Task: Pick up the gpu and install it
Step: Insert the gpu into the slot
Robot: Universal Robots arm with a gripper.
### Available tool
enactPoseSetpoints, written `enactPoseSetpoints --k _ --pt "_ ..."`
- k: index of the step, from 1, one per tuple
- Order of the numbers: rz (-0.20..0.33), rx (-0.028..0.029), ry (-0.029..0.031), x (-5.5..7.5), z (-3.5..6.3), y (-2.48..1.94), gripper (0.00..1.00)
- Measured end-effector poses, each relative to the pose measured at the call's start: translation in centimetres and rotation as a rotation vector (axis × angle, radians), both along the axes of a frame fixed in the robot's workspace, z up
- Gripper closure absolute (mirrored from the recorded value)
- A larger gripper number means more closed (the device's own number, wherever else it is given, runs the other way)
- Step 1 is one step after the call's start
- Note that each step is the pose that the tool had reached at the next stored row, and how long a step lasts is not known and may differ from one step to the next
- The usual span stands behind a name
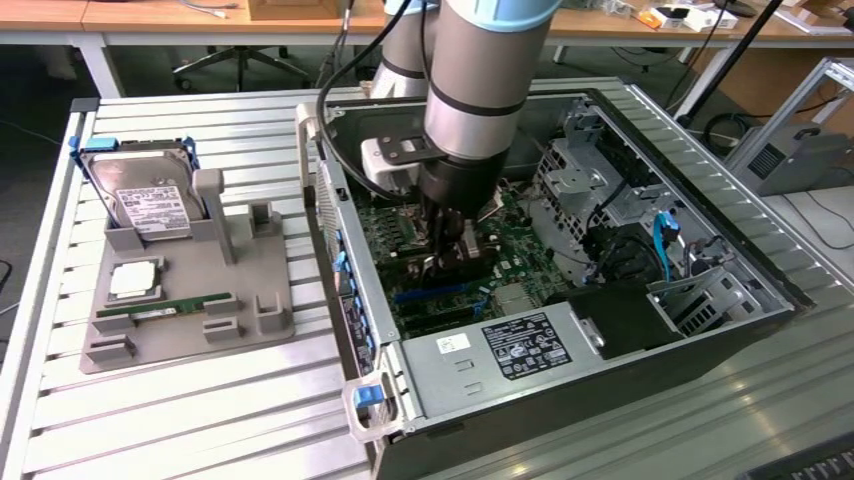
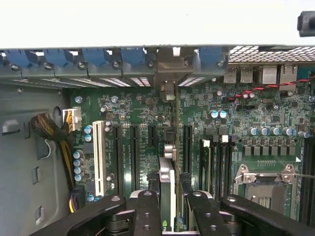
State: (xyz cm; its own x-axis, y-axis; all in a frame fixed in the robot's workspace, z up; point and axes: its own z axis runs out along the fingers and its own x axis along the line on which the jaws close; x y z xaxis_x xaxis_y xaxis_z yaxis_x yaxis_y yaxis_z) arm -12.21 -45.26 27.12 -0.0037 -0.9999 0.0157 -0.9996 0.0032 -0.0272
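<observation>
My gripper (image 1: 447, 255) is lowered into the open computer case (image 1: 747, 270), just above the green motherboard (image 1: 400, 240). In the wrist view its black fingers (image 2: 147, 209) stand on either side of the gpu (image 2: 168, 179), a thin card seen edge-on, and are shut on it. The card stands upright over an expansion slot (image 2: 175, 123) between the black slots. Its silvery bracket (image 2: 167, 73) reaches the case's rear wall among the blue slot clips (image 2: 133, 56). Whether the card's edge sits in the slot is hidden.
Left of the case in the exterior view, a grey fixture (image 1: 247, 300) holds a hard drive (image 1: 147, 205), a green memory stick (image 1: 167, 307) and a small square chip (image 1: 134, 280). The power supply (image 1: 514, 350), drive cage (image 1: 587, 170) and cables (image 2: 49, 130) crowd the case.
</observation>
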Motion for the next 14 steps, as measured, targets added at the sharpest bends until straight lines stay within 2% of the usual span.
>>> enactPoseSetpoints --k 14 --pt "0.000 -0.0001 0.0000 -0.24 -0.82 0.00 0.73"
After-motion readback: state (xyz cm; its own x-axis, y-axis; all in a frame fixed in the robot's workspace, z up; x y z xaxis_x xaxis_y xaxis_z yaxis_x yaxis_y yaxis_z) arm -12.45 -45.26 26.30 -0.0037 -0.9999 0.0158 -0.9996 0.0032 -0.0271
